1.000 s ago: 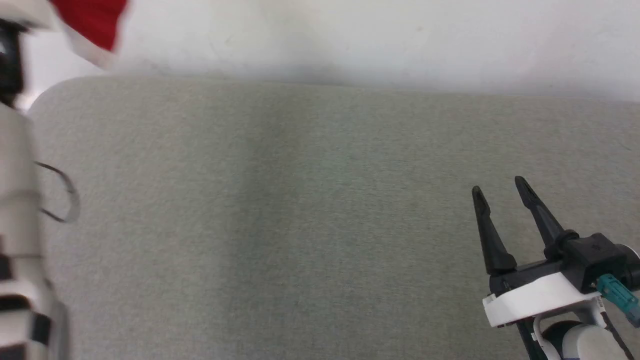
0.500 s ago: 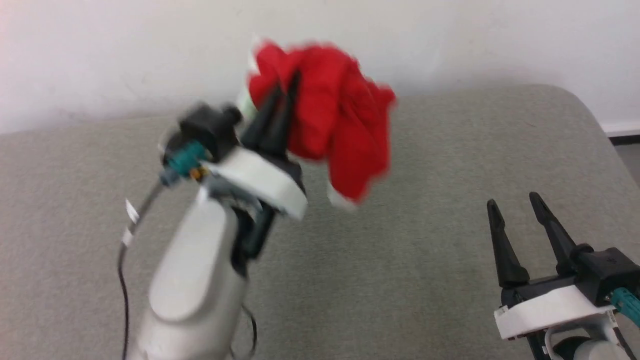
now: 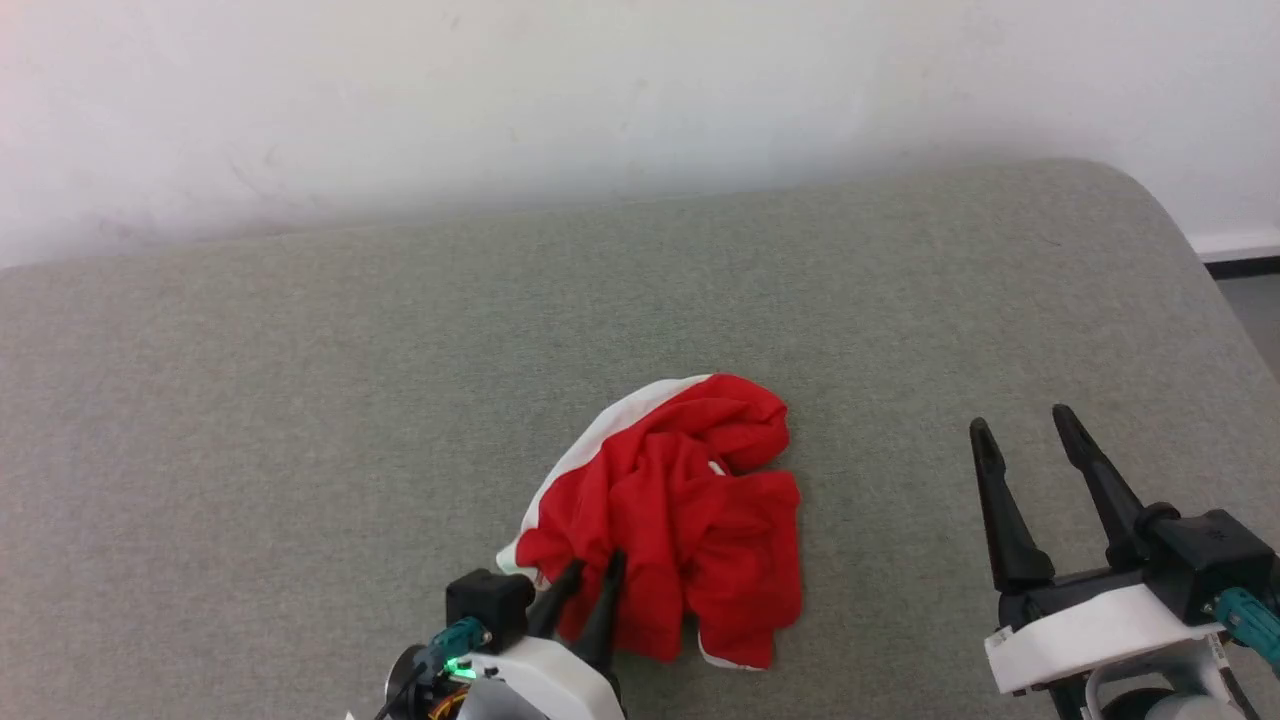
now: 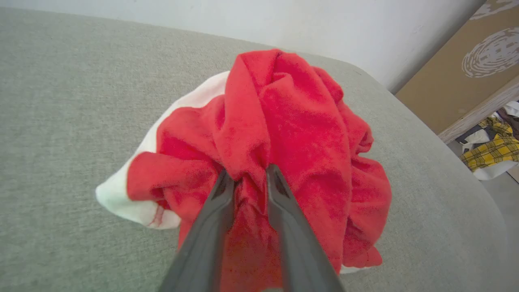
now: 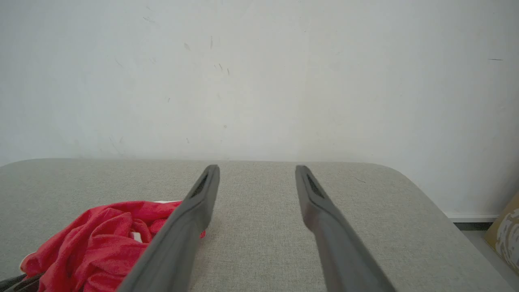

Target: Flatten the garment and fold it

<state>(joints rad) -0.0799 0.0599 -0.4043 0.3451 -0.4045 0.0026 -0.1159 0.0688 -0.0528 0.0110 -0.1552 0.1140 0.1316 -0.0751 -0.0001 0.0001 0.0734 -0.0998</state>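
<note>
The red garment (image 3: 690, 500) lies crumpled in a heap on the grey padded surface (image 3: 300, 400), near its front middle, with a white stripe along its left edge. My left gripper (image 3: 594, 568) is at the heap's near-left side, partly open and letting go of the red fabric; the left wrist view shows the garment (image 4: 292, 134) loose between the two fingers (image 4: 219, 194). My right gripper (image 3: 1020, 425) hovers open to the right of the heap, apart from it. In the right wrist view the right gripper (image 5: 257, 170) holds nothing, and the garment (image 5: 93, 239) lies at the lower left.
A white wall (image 3: 640, 90) runs behind the padded surface, whose rounded right edge (image 3: 1200, 290) drops to the floor. Beyond that edge, the left wrist view shows a brown cardboard panel (image 4: 466, 73) and a pile of clothes with yellow plaid (image 4: 492, 146).
The head view has shifted. My left gripper swung in from the upper left with the garment held aloft and has lowered it onto the surface. The right gripper stayed open.
</note>
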